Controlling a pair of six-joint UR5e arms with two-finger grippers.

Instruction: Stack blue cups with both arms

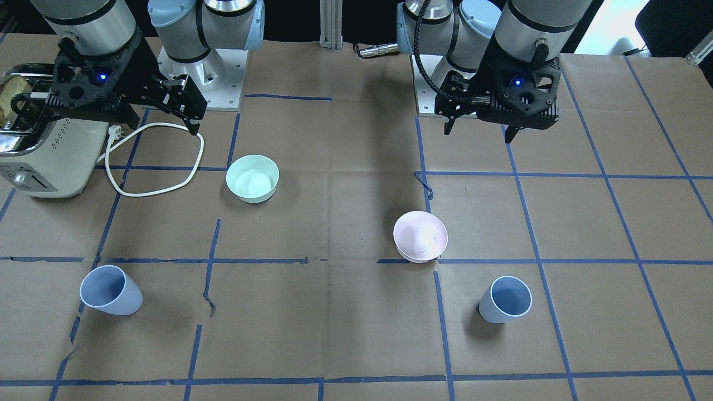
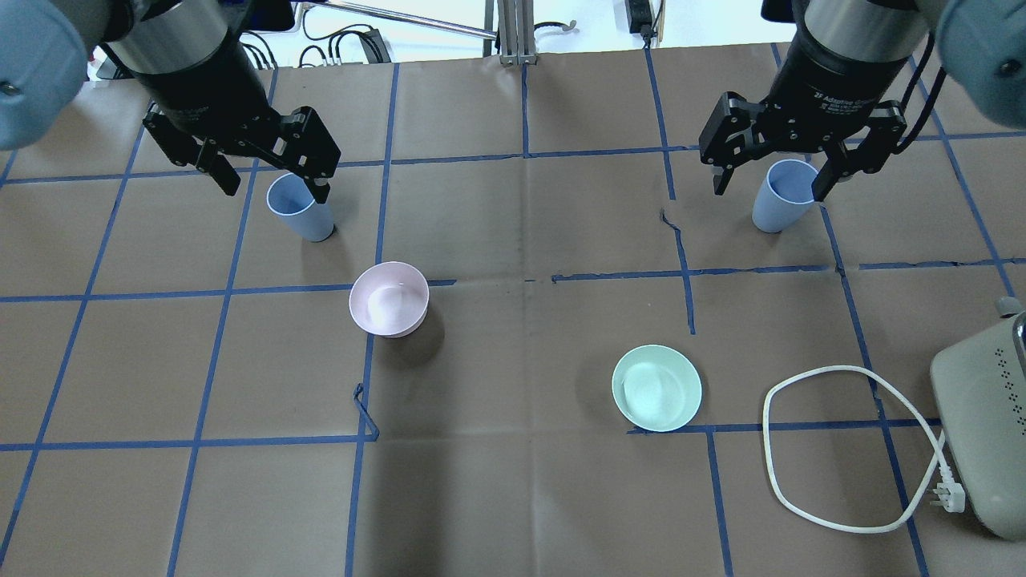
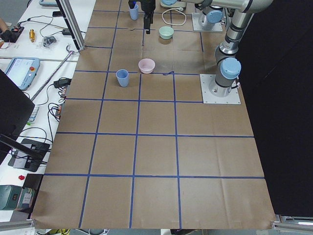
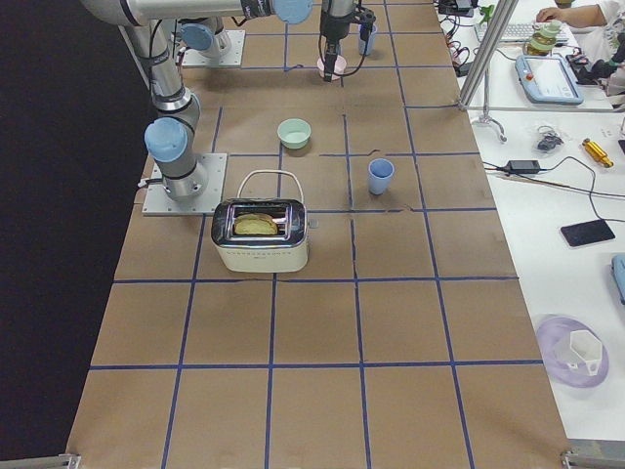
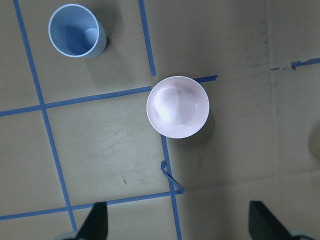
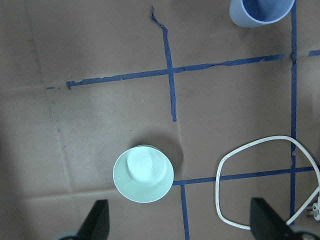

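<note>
Two pale blue cups stand upright and far apart on the brown paper table. One cup (image 1: 504,301) (image 2: 300,210) is on my left side, and it shows at the top left of the left wrist view (image 5: 75,31). The other cup (image 1: 111,291) (image 2: 779,196) is on my right side, cut off at the top of the right wrist view (image 6: 261,11). My left gripper (image 1: 477,136) (image 2: 274,191) is open and empty, high above the table. My right gripper (image 1: 164,125) (image 2: 768,191) is also open, empty and high up.
A pale pink bowl (image 1: 420,236) (image 5: 177,106) sits near the left cup. A mint-green bowl (image 1: 253,177) (image 6: 144,173) sits on the right side. A cream toaster (image 1: 50,150) (image 4: 259,234) with its white cord (image 2: 764,425) stands at my far right.
</note>
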